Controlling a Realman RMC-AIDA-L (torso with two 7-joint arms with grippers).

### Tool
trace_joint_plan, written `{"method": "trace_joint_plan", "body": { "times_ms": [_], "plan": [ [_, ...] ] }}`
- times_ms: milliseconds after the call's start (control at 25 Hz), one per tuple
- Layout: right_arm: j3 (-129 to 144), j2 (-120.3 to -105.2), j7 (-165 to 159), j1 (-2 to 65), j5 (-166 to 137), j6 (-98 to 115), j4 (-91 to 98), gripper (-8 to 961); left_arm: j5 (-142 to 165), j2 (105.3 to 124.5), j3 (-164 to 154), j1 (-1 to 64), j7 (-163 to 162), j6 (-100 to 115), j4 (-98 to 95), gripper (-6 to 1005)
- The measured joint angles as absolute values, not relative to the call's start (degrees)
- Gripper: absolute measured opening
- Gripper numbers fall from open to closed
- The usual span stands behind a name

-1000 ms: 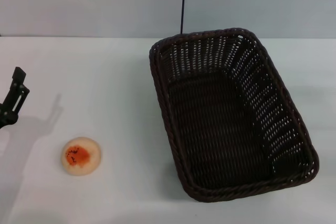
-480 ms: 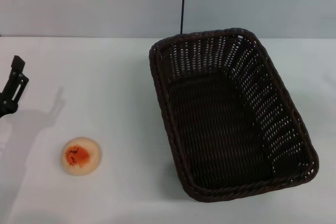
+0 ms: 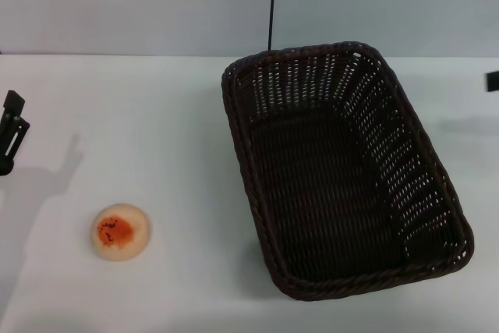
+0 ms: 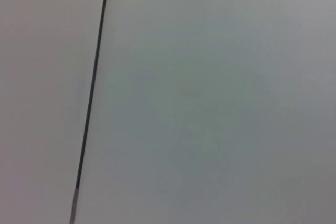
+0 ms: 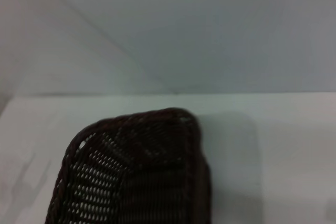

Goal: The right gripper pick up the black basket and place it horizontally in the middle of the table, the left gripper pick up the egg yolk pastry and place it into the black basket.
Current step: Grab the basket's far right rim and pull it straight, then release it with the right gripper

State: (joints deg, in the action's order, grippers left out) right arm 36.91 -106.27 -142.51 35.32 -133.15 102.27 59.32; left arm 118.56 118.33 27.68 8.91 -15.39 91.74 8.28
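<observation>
The black basket (image 3: 343, 169) stands on the white table (image 3: 156, 115), right of the middle, its long side running front to back. One of its corners shows in the right wrist view (image 5: 136, 177). The egg yolk pastry (image 3: 120, 232) lies at the front left, orange patch up. My left gripper (image 3: 9, 134) is at the far left edge, above and behind the pastry, only partly in view. A small black piece of my right gripper (image 3: 493, 81) shows at the far right edge, beyond the basket. The left wrist view shows only the wall.
A grey wall (image 3: 140, 5) with a thin dark vertical line (image 3: 271, 5) stands behind the table. Bare tabletop lies between the pastry and the basket.
My left gripper has drawn back to the left edge, out of most of the view. A piece of my right gripper has come into view at the right edge.
</observation>
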Motion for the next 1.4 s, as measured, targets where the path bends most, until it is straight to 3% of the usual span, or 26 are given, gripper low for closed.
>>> {"method": "trace_joint_plan", "body": {
  "times_ms": [240, 600, 960, 1400],
  "plan": [
    [45.2, -106.1, -146.9, 44.7, -139.1, 99.7, 52.7, 724, 118.6, 118.36, 27.7, 8.8, -15.8, 90.2, 8.1, 824],
    [46.1, -106.53, -149.6, 53.0, -147.7, 93.0, 41.9, 724, 118.6, 118.3, 29.8, 9.0, -15.8, 89.4, 6.7, 823],
    [45.7, -111.17, -151.5, 54.9, -147.4, 88.2, 39.4, 724, 118.5, 118.3, 33.7, 9.0, -15.8, 87.9, 6.2, 823],
    [48.1, -112.93, -156.6, 55.9, -148.1, 85.1, 36.2, 723, 118.6, 118.13, 34.8, 9.4, -15.8, 87.8, 4.3, 823]
  ]
}}
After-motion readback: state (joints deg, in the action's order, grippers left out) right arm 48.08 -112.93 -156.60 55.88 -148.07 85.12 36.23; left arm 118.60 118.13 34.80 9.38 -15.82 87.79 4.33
